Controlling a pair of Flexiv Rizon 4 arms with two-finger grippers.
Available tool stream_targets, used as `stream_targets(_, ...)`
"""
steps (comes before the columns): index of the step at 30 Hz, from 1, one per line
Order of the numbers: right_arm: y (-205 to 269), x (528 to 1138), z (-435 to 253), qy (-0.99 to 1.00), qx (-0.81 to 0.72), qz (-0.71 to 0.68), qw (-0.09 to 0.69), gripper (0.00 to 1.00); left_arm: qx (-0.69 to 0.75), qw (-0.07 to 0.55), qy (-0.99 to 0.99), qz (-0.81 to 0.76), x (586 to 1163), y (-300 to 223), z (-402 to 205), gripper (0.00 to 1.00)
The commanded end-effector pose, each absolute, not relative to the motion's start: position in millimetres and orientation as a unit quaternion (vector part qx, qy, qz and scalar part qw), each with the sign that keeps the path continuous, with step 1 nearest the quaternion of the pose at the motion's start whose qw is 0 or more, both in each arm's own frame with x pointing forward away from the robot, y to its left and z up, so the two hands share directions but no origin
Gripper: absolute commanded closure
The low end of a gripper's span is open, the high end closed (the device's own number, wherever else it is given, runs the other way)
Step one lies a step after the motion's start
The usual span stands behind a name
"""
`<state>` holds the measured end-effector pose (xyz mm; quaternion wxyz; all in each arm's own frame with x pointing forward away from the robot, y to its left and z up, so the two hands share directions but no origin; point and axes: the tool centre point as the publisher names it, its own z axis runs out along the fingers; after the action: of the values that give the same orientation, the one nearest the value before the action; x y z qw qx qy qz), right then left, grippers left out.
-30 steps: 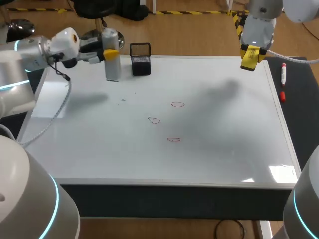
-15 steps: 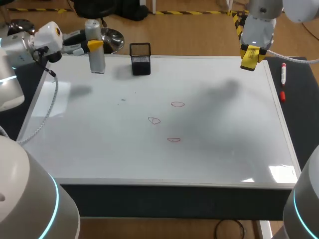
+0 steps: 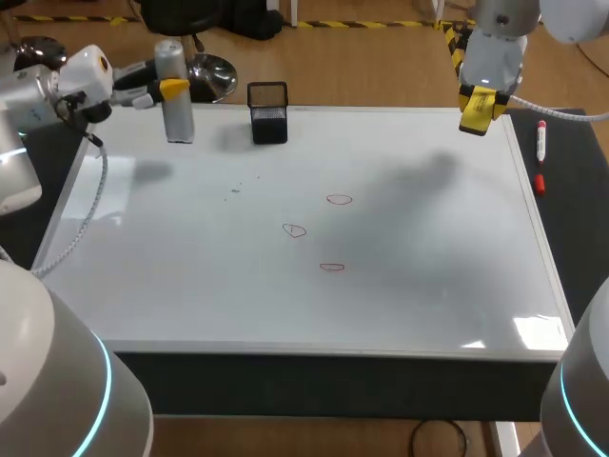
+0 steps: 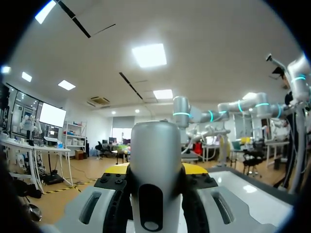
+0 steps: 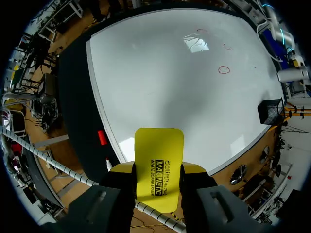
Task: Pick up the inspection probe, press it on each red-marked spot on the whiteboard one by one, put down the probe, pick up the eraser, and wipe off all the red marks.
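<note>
The left gripper [image 3: 173, 89] is clamped on the grey cylindrical metal inspection probe [image 3: 178, 119], one yellow-tipped finger on each side of its body. In the left wrist view the probe fills the gap between the fingers. The probe stands upright over the far left corner of the white rectangular whiteboard [image 3: 428, 286], and its shadow falls on the board apart from its lower end.

The right gripper [image 3: 476, 103] grips the flat yellow whiteboard eraser [image 5: 158, 160] between its fingers. It hangs over the board's far right corner, with the eraser's rounded end pointing out ahead of the fingertips.

Three small red-marked spots lie near the middle of the board: one farther [image 3: 339, 199], one to its left [image 3: 295, 229], and one nearest [image 3: 331, 268], each apart from the others.

One black wire-mesh holder [image 3: 268, 112] stands at the far edge, just right of the probe. On the dark strip right of the board lie one white marker with a red cap [image 3: 540, 141] and one small red piece [image 3: 540, 182].
</note>
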<state>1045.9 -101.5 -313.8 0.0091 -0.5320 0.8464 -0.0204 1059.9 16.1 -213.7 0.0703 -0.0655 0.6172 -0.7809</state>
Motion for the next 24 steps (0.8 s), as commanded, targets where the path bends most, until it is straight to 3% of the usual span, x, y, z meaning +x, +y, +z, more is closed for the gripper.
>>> stream_targets(1, -103, 1045, -312, 0.846, -0.533, -0.021, 0.009, 1.0, -0.067, 0.073, 0.616, -0.781, 1058, 15, -213, 1.0)
stream_targets(14, -98, 1047, -306, 0.838, -0.546, -0.027, 0.004, 1.0, -0.067, 0.073, 0.616, -0.781, 1058, 15, -213, 1.0)
stream_targets(24, -38, 1014, -292, 0.778, -0.628, -0.02, 0.018, 1.0, -0.067, 0.073, 0.616, -0.781, 1058, 15, -213, 1.0)
